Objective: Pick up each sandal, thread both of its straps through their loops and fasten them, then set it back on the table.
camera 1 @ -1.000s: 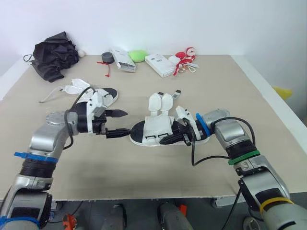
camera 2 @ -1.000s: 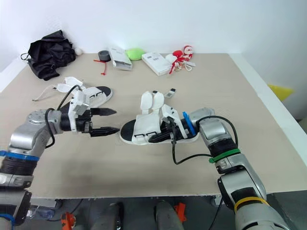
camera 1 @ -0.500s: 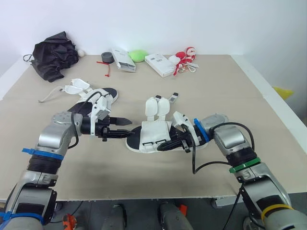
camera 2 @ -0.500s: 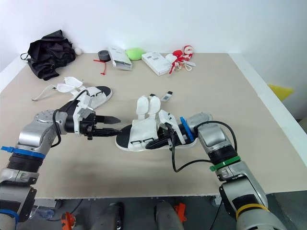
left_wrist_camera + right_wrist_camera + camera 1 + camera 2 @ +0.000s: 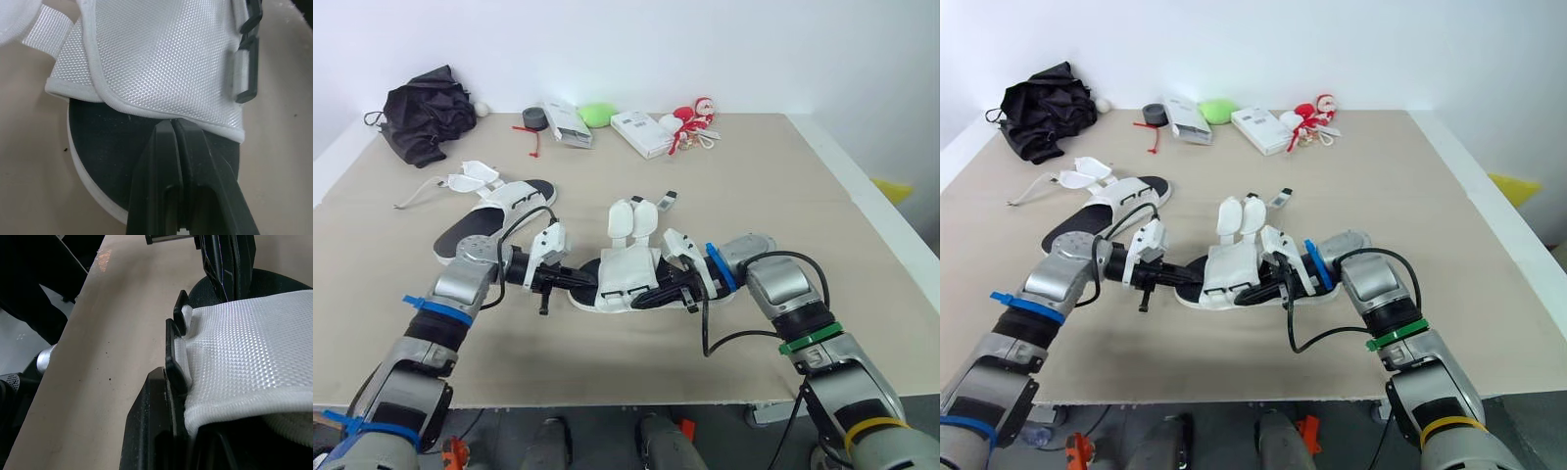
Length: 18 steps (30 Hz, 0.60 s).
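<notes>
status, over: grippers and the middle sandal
Left gripper shut, tips at sandal upper's edge. Right gripper shut on the sandal's upper. Sandal on table, straps loose. Second sandal lies apart.

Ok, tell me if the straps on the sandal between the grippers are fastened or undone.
Undone. Both white straps lie spread away from the sandal, and neither passes through its black loops.

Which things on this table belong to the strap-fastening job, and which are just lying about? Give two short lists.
For the job: middle sandal, straps unfastened; second sandal, to the robot's left.
Lying about: black cloth; tape roll; long white box; flat white box; green object; red-and-white toy.
</notes>
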Tool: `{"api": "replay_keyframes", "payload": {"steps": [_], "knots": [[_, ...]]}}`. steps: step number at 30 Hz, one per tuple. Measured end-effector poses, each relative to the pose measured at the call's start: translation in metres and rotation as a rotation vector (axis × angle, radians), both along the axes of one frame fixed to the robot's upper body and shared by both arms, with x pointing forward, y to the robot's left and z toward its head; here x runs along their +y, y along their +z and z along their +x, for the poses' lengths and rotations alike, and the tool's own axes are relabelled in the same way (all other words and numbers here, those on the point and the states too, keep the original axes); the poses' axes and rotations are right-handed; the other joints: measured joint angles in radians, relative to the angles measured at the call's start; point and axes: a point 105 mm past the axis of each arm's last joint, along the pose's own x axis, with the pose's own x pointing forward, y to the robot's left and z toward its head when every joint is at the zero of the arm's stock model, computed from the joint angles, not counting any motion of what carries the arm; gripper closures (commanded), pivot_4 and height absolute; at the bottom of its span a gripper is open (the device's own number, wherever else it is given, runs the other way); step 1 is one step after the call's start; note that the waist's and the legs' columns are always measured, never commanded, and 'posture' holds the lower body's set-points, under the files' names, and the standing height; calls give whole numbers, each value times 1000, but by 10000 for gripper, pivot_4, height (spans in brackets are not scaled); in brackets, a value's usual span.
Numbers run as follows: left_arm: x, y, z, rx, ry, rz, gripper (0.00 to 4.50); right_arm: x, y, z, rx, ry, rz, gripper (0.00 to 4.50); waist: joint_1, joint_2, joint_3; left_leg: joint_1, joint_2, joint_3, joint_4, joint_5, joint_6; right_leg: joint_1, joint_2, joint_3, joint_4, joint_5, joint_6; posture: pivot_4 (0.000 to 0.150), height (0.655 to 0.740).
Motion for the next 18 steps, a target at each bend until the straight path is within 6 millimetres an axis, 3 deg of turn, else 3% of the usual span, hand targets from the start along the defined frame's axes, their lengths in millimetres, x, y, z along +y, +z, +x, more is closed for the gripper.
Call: {"api": "replay_keyframes", "payload": {"steps": [11,13,15,16,17,18], "knots": [[0,-2,0,12,2,-3,43769,0,-1,3,-2,-1,0,45000,0,0,0,0,0,0,2,1,2,0,0,0,0,3,0,1500,7380],[1,-6,-9,47,-33,-10,43769,0,-2,3,1,-3,1,45000,-1,0,0,0,1,0,1,1,2,0,0,0,0,2,0,1500,7380],[2,-9,-9,-10,-55,19,45000,0,-2,3,3,-7,2,36622,-1,0,-1,1,1,0,1,1,2,1,1,0,0,2,0,1500,7380],[3,-11,-8,-28,-58,21,45000,1,-3,3,9,-12,1,35121,-1,0,-2,4,1,0,1,1,2,4,1,0,0,2,-1,1500,7380],[4,-15,-6,-33,-49,14,45000,-1,-3,2,35,-13,0,28231,-1,0,-2,7,1,0,1,1,2,7,0,0,0,0,-4,1500,7380],[3,-15,-6,-33,-49,13,45000,-1,-3,2,38,-14,-1,28231,-1,0,-2,7,1,0,1,1,2,7,0,0,0,0,-4,1500,7380]]}}
